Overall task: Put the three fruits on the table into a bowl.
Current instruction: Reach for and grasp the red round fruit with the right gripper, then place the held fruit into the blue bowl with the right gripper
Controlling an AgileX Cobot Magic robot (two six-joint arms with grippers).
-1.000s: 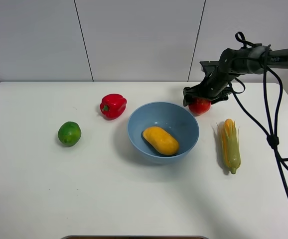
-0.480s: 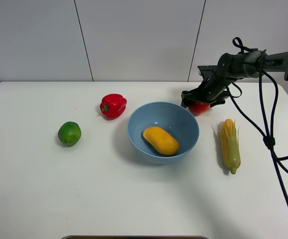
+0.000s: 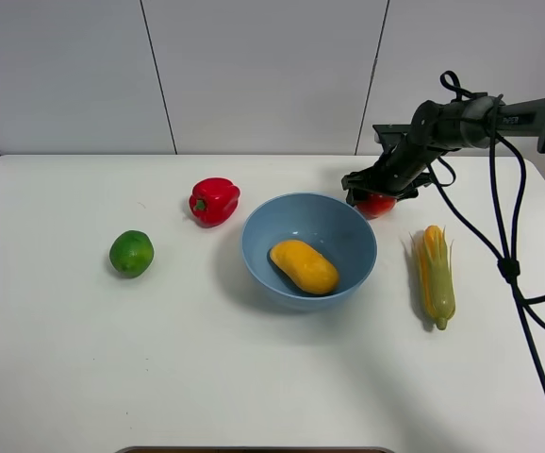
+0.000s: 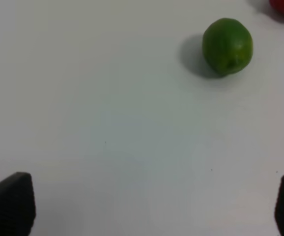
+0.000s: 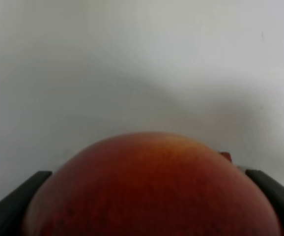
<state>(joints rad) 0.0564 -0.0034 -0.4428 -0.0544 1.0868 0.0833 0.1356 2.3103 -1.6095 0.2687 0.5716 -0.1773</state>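
At the left of the table [image 3: 65,359], the lime [image 3: 131,253] is seen untouched, well apart from the bowl [image 3: 254,231], and the left gripper [image 4: 147,206] is held wide and empty over bare tabletop near it. One fruit of three is judged done: the mango [image 3: 303,266] is laid flat inside the bowl, its long axis set diagonally from far-left to near-right. Just beyond the bowl's far-right rim the apple [image 3: 377,204] is clasped on both sides by the right gripper [image 3: 377,192], so two fruits remain to be placed.
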